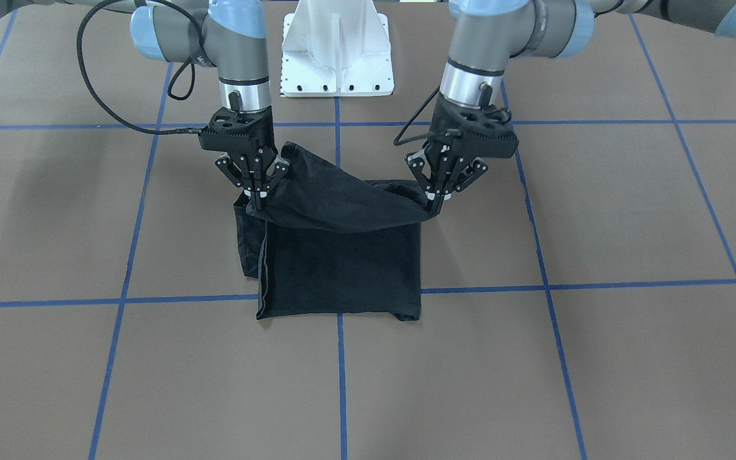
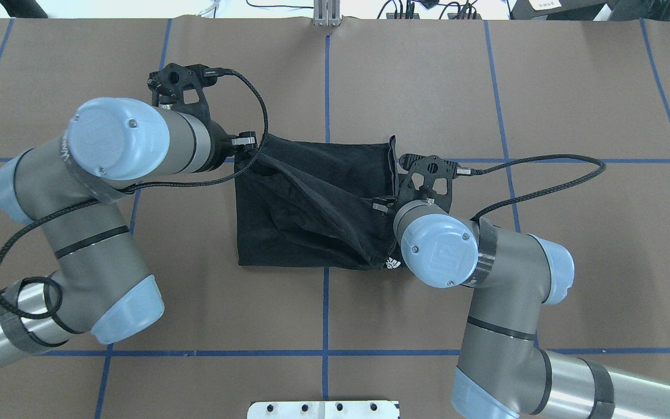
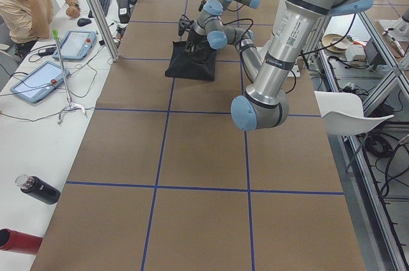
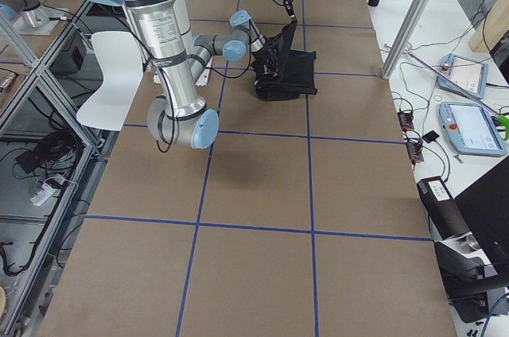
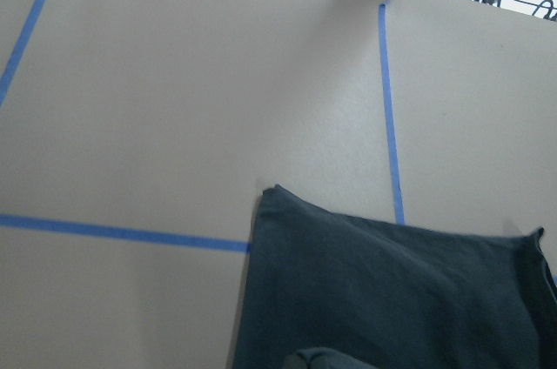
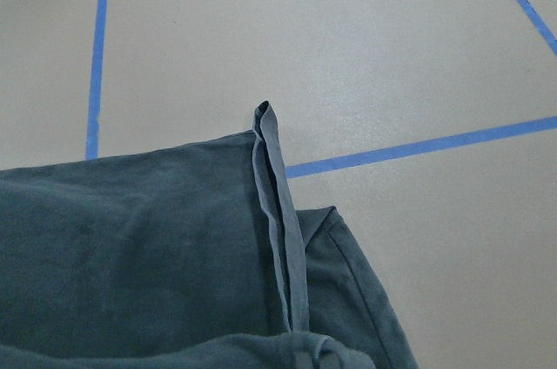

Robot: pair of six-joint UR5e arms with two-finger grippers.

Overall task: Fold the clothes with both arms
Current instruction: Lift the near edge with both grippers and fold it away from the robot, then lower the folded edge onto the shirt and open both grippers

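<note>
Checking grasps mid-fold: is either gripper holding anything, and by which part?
Both hold the black T-shirt: the left gripper and right gripper each pinch one end of its raised edge.

Your counter (image 1: 630, 358) is a wide brown surface, marked into large squares by blue tape lines (image 1: 341, 383). Along the long side across from the robot runs a white desk (image 3: 25, 137) with two tablets (image 3: 39, 81), a keyboard (image 3: 104, 1), a mouse (image 3: 84, 22) and loose cables. A black bottle (image 3: 39, 189) and a red bottle (image 3: 19, 241) lie on it. A person in a tan shirt (image 3: 29, 2) sits there. An aluminium post (image 3: 96, 9) rises at the counter's edge. A white chair (image 3: 348, 117) stands beyond the opposite side.
</note>
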